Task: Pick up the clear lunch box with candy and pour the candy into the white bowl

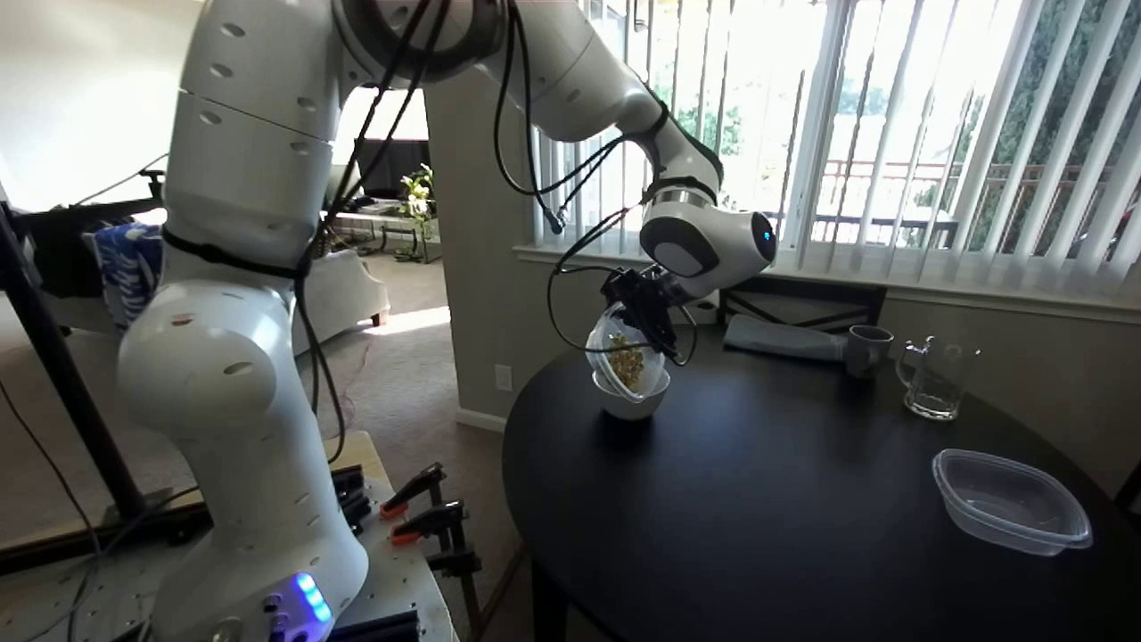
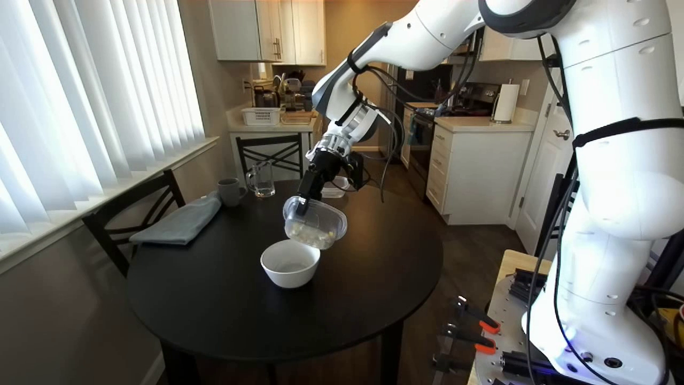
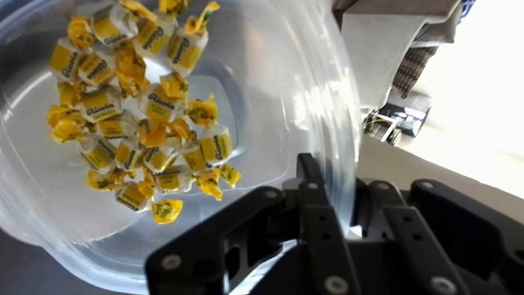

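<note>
The clear lunch box (image 1: 603,337) is tilted steeply in the air, and it also shows in an exterior view (image 2: 322,215). The yellow-wrapped candy (image 3: 159,102) lies inside it, gathered toward its lower side; it also shows in both exterior views (image 1: 627,361) (image 2: 310,235). My gripper (image 3: 333,180) is shut on the box's rim, one finger inside and one outside. The white bowl (image 2: 290,275) stands upright on the table, just below the tub's lower edge, and also shows in an exterior view (image 1: 627,408). Its visible inside is plain white. The bowl is out of the wrist view.
The round dark table (image 1: 758,517) carries a wider, flatter clear container (image 1: 1016,504), a glass mug (image 1: 936,383), a grey mug (image 2: 230,191) and a folded grey cloth (image 2: 179,222). Dark chairs (image 2: 133,214) stand at its edge. A window with blinds (image 1: 847,134) is beside it.
</note>
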Available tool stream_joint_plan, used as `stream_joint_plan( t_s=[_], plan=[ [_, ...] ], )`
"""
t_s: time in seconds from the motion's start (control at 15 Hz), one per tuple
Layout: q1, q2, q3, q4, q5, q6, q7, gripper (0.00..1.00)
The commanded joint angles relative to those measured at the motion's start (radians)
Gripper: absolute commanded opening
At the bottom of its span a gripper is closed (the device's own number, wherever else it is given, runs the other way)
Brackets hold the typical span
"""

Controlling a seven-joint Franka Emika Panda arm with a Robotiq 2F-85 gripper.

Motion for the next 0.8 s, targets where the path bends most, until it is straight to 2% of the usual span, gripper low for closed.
stream_joint_plan(
  t_s=[0.0,0.73],
  plan=[
    [-0.001,0.046,0.012,0.053,-0.066,-0.088,-0.051,0.04],
    [0.049,-0.016,0.049,0.018,-0.182,-0.007,-0.064,0.04]
  ],
)
